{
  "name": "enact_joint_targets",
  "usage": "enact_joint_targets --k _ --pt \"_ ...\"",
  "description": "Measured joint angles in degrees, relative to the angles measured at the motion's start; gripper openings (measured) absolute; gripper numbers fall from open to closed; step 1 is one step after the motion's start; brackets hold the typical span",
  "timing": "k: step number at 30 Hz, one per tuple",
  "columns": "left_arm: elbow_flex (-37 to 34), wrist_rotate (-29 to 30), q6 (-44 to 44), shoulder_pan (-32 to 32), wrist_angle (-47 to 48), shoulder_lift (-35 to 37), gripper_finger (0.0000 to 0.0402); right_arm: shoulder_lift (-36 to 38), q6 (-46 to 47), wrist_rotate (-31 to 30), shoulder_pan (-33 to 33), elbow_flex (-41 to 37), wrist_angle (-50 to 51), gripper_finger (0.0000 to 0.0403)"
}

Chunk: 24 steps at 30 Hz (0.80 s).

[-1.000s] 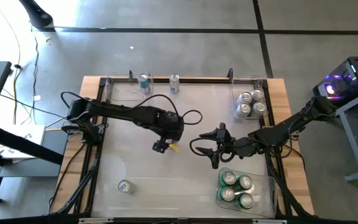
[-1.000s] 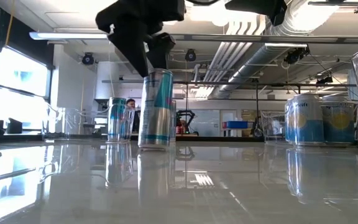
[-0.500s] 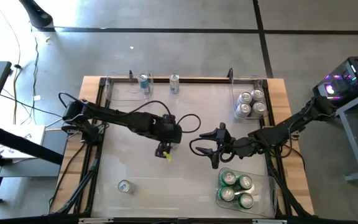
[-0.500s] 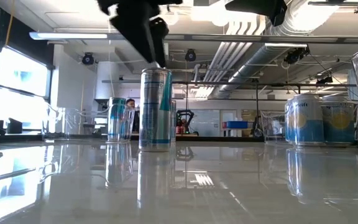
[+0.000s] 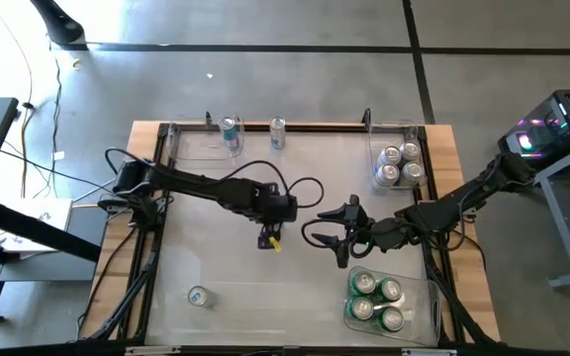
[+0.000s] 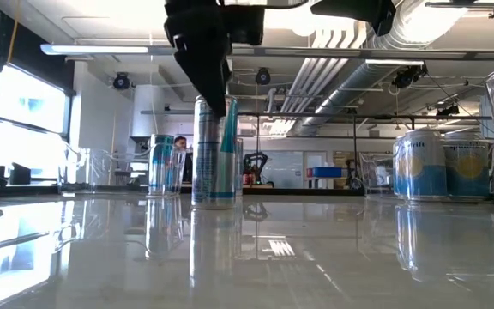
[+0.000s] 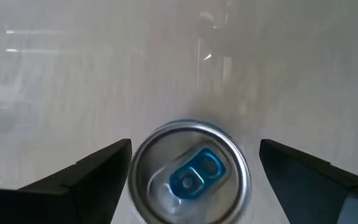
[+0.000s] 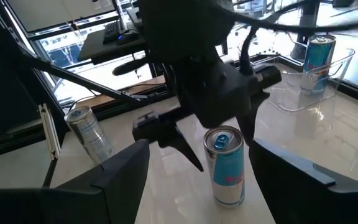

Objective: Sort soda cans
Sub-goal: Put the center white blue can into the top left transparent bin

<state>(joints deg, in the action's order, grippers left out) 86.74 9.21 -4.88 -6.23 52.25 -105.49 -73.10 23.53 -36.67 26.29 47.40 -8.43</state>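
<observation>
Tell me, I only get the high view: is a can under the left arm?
Observer: Yes, the left wrist view shows a can between the open left jaws, with gaps on both sides.
Operator: How low are they?
Observer: In the low view they reach just past its top.
Operator: Is the right arm involved?
Observer: No; its wrist view shows the right jaws open, empty, aimed at the can.

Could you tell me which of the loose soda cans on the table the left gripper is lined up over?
The silver-and-blue can mid-table, standing directly beneath the open left gripper; the other loose cans stand at the far edge or near the front-left corner.
</observation>
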Motion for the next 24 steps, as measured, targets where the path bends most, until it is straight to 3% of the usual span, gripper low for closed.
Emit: enact_joint_targets --k 6,13,16,24 --pt "0.00 0.28 0.37 -0.17 -0.35 -0.68 0.0323 0.00 0.11 0.00 -0.01 0.00 0.01 0.0272" --pt "0.00 0.65 0.51 -0.16 0.28 -0.44 0.0229 0.00 0.00 0.00 0.01 0.00 0.01 0.0272" --pt "-0.02 2.10 3.55 -0.63 -0.05 0.75 0.0224 0.00 0.00 0.00 0.01 0.00 0.03 0.0272" --pt "4.13 16.64 13.37 1.56 4.43 10.55 0.0224 0.00 0.00 0.00 0.01 0.00 0.23 0.0272"
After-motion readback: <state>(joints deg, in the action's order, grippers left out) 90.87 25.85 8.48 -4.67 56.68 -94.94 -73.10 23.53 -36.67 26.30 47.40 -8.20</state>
